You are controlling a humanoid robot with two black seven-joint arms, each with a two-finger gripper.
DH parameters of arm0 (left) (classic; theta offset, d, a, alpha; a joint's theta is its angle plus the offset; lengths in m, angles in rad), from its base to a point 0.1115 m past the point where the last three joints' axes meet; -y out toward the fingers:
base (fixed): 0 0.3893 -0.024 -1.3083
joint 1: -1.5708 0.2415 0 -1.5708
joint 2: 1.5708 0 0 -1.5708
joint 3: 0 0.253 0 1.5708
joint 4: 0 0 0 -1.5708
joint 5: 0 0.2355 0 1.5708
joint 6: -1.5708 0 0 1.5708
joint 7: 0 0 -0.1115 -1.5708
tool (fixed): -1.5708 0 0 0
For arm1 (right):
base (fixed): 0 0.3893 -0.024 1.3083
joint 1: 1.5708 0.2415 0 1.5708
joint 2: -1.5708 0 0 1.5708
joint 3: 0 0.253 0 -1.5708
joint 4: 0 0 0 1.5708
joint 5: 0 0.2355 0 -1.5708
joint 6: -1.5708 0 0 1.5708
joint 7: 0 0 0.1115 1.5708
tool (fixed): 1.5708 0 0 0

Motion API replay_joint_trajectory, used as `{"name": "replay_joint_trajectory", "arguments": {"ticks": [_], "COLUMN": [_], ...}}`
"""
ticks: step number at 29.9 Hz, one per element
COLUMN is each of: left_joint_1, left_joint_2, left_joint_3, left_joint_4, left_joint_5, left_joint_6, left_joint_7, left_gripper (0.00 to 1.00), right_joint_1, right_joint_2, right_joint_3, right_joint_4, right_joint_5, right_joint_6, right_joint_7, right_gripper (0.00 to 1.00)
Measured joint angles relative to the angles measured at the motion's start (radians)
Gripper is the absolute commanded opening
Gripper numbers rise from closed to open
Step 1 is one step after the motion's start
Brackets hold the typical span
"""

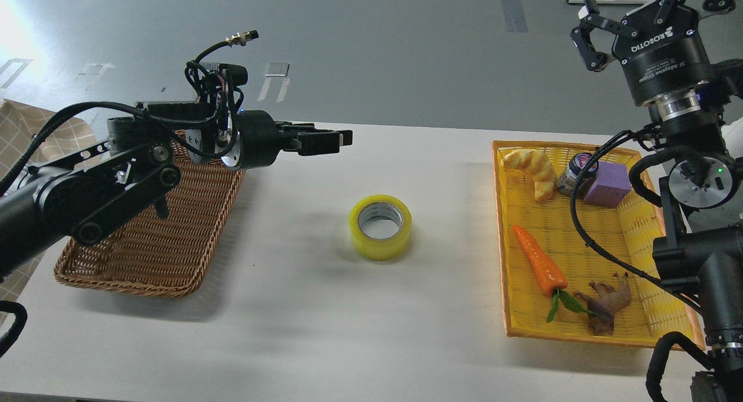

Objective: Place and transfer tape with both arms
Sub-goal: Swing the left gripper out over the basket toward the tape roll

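Note:
The tape, a yellow translucent roll with a grey-white core, lies flat on the white table near its middle, with nothing touching it. My left gripper points right, well above the table, up and left of the tape. Its fingers are wide open and hold nothing. My right gripper is raised high at the top right, fingers spread wide and empty, above the far end of the yellow tray.
A brown wicker basket stands at the left under my left arm. A yellow tray at the right holds a croissant, a small dark jar, a purple block, a carrot and a brown toy.

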Motion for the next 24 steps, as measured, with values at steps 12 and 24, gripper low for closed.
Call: {"name": "replay_joint_trajectory", "arguments": {"ticks": [12,24], "left_joint_1": [-0.026,-0.057], "left_joint_2": [-0.03,-0.051], "left_joint_3": [0.073,0.073], "left_joint_4": [0.006,0.011], "left_joint_5": [0.02,0.021], "left_joint_6": [0.0,0.0], "left_joint_7": [0.108,0.129], "left_gripper": [0.98,0.98], "right_joint_1": [-0.014,-0.014], "right_joint_2": [0.001,0.0], "right_joint_3": [0.0,0.0], "right_joint_4": [-0.001,0.004], "right_joint_5": [0.001,0.001], "right_joint_6": [0.0,0.0], "right_joint_7": [0.001,0.001], "right_gripper": [1.0,1.0]}}
